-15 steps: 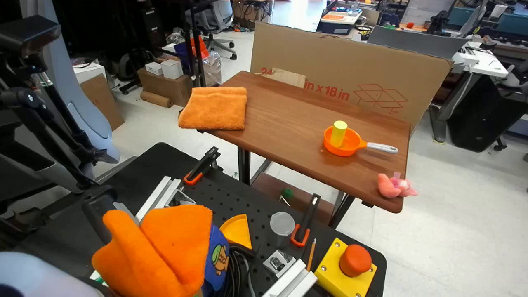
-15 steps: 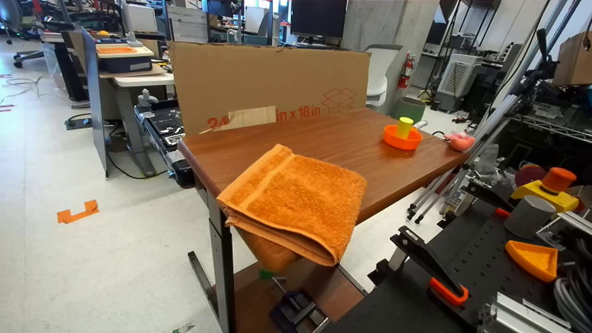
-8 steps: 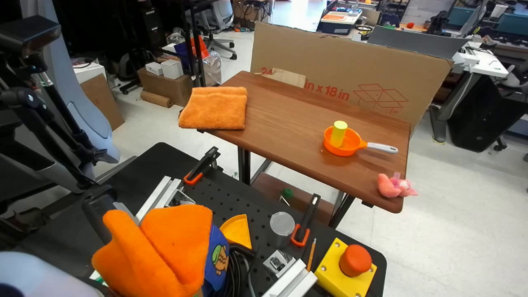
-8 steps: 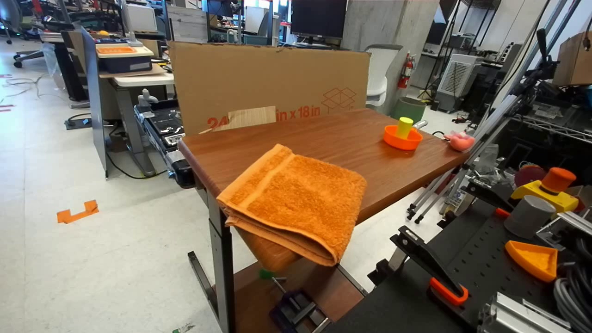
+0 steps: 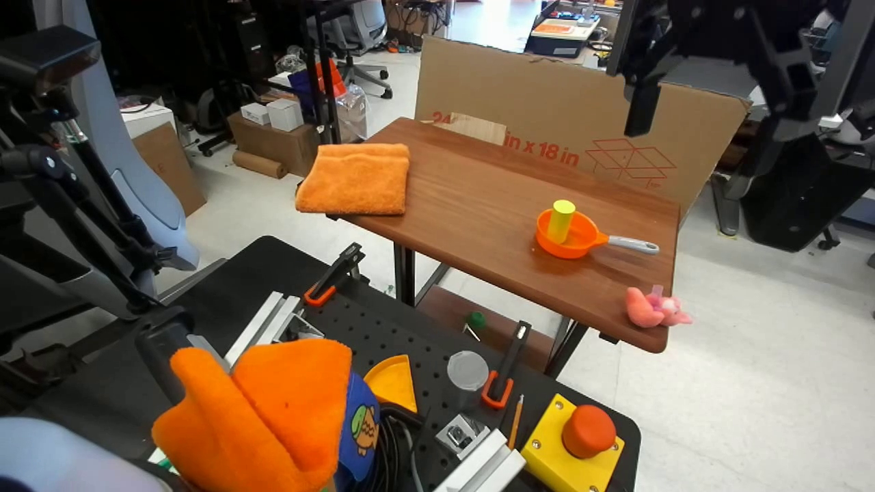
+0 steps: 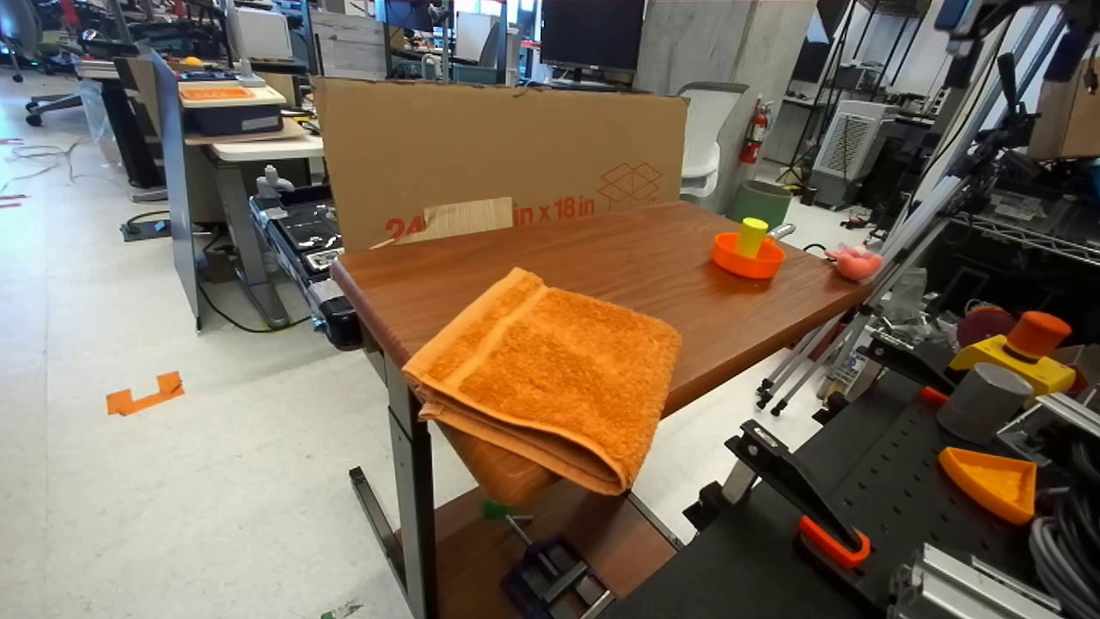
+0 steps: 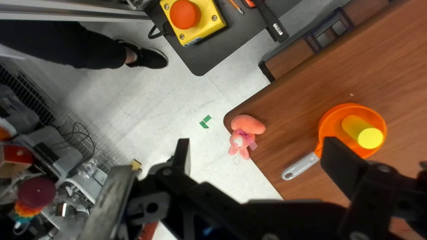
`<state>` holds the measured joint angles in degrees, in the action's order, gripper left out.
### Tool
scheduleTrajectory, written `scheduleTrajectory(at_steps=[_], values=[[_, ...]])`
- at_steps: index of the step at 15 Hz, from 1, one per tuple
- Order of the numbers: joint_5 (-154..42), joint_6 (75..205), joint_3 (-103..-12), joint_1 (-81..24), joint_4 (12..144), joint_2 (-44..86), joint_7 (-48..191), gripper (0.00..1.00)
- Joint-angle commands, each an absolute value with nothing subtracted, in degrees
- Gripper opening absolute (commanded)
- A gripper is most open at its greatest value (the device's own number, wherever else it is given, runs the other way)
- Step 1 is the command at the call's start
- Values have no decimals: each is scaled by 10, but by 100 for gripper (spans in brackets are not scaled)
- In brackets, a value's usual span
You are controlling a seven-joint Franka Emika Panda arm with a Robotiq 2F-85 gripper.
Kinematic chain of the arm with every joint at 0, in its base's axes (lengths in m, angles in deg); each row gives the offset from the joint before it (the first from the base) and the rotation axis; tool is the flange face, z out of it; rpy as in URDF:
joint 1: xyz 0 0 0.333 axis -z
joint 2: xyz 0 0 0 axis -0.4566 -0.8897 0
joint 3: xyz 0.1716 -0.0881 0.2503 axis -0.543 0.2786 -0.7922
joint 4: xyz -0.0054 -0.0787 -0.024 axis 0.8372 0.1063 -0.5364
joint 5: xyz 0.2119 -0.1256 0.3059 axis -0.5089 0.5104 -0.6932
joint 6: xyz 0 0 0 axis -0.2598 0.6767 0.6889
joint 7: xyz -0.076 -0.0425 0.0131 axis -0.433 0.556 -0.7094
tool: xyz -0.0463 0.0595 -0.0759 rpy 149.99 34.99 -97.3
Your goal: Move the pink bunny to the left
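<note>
The pink bunny (image 5: pixel 653 307) lies at the corner of the brown table (image 5: pixel 472 198), its head and ears hanging past the edge. In the wrist view the pink bunny (image 7: pixel 245 130) shows its round body on the wood and its ears over the floor. It also shows in an exterior view (image 6: pixel 855 262) at the table's far right end. My gripper (image 5: pixel 697 140) is open and empty, high above the table's right end. In the wrist view my gripper (image 7: pixel 257 140) has its jaws wide apart, with the bunny seen between and beyond them.
An orange pan (image 5: pixel 571 236) with a yellow cylinder (image 5: pixel 561 220) in it stands near the bunny, its grey handle pointing toward the table's right end. A folded orange cloth (image 5: pixel 355 181) hangs over the left end. Cardboard (image 5: pixel 519 102) stands along the back edge.
My gripper has come into both exterior views from the top right; it was out of both before. The bunny, pan and cloth have not moved.
</note>
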<state>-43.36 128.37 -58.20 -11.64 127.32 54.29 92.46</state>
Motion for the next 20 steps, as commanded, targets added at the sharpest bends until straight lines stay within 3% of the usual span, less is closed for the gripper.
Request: scheduleTrajectory(at_steps=[1, 11, 20], values=[[-437, 1310, -570, -112, 1179, 393, 1005, 100], [-462, 1273, -484, -160, 903, 60, 1114, 100], [-459, 1210, -466, -195, 897, 34, 1094, 100]])
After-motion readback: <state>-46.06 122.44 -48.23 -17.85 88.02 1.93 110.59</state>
